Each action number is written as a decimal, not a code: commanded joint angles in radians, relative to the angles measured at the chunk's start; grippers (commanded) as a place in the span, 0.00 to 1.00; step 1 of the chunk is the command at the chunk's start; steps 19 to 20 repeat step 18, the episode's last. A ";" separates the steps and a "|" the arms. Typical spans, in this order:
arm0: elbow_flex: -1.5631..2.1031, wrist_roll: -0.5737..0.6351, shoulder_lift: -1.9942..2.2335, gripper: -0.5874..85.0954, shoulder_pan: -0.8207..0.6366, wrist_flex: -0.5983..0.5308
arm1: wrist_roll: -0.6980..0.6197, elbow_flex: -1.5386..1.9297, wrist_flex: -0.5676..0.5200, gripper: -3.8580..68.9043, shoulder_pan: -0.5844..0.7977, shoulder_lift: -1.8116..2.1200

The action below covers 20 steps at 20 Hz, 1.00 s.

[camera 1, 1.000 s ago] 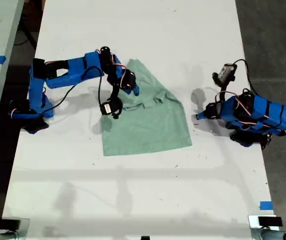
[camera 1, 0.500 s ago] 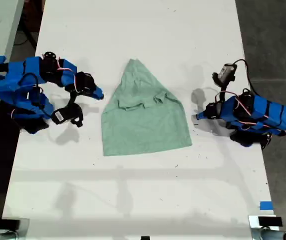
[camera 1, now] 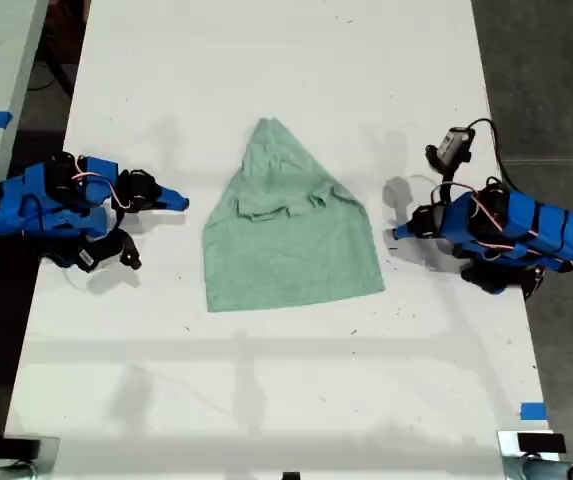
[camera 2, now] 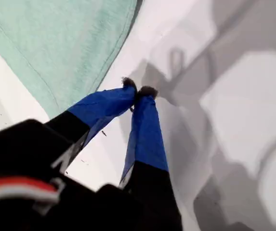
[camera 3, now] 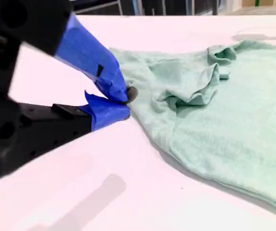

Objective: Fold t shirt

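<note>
Exterior view: t shirt (camera 1: 291,250) mid-table (camera 1: 266,60) looks thin, soft & floppy, so pinch hem corners; my first gripper (camera 2: 138,92) & my second gripper (camera 3: 127,103) both closed, empty.

Folded to a peak, flat on the white worktop (camera 1: 266,400): the t shirt (camera 1: 291,250). Flanking the t shirt, apart from it: one blue arm (camera 1: 41,205) on the exterior view's left, the other blue arm (camera 1: 511,230) opposite.

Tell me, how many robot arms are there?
2. One blue arm sits at the exterior view's left of the shirt, the other arm at its right; none seems hidden.
</note>
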 commanded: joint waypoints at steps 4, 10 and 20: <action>0.040 -0.028 0.011 0.00 -0.018 -0.008 | 0.002 0.041 -0.026 0.08 -0.009 0.006; 0.048 -0.067 0.005 0.00 -0.052 -0.014 | 0.008 0.041 -0.026 0.08 -0.017 0.006; 0.048 -0.103 0.005 0.00 -0.074 -0.014 | 0.017 0.041 -0.026 0.08 -0.020 0.006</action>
